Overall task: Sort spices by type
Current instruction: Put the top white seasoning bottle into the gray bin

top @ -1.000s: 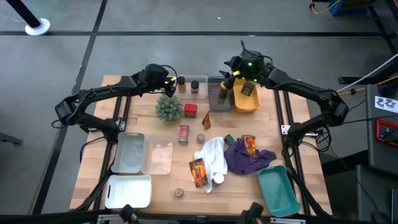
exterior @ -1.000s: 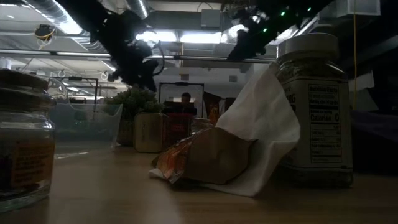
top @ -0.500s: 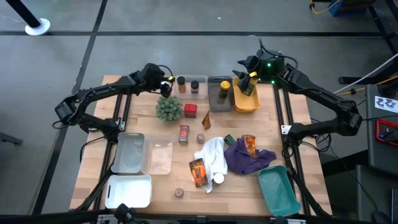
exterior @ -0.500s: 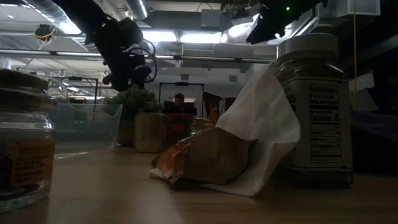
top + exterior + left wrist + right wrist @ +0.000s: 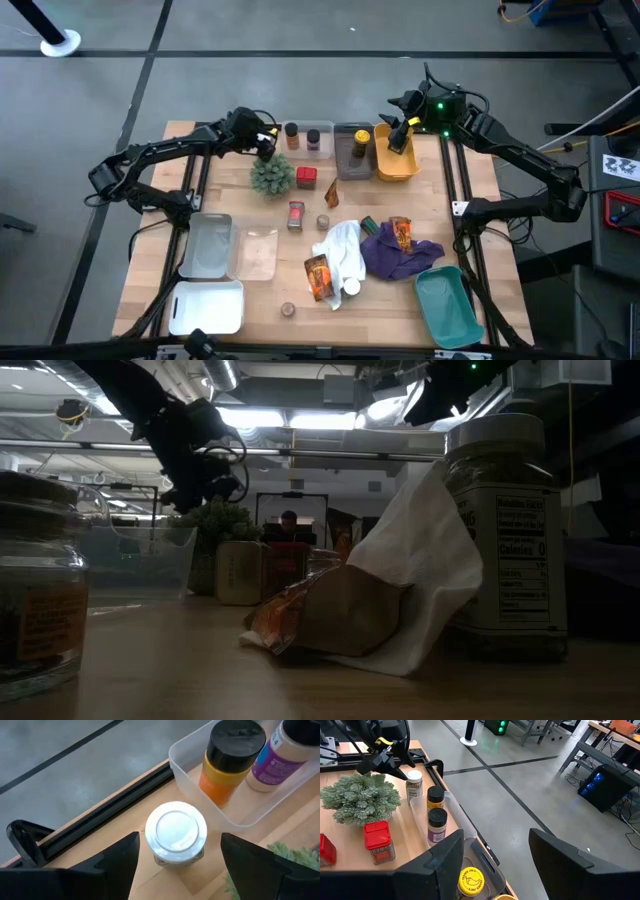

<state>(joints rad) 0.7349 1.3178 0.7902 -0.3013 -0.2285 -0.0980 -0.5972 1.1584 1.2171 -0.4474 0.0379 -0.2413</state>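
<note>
Both arms are near the table's 12 o'clock edge.
Left gripper (image 5: 175, 857) hangs with fingers spread wide either side of a white-capped jar (image 5: 176, 833), not touching it, at 9 o'clock of the clear tray (image 5: 187, 767) holding two jars. Right gripper (image 5: 403, 123) hovers over the yellow bin (image 5: 397, 166), fingers parted, holding nothing.

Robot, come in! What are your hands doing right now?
Left gripper open above white-capped jar. Right gripper open, empty, over yellow bin. Green plant close beside jar.
</note>
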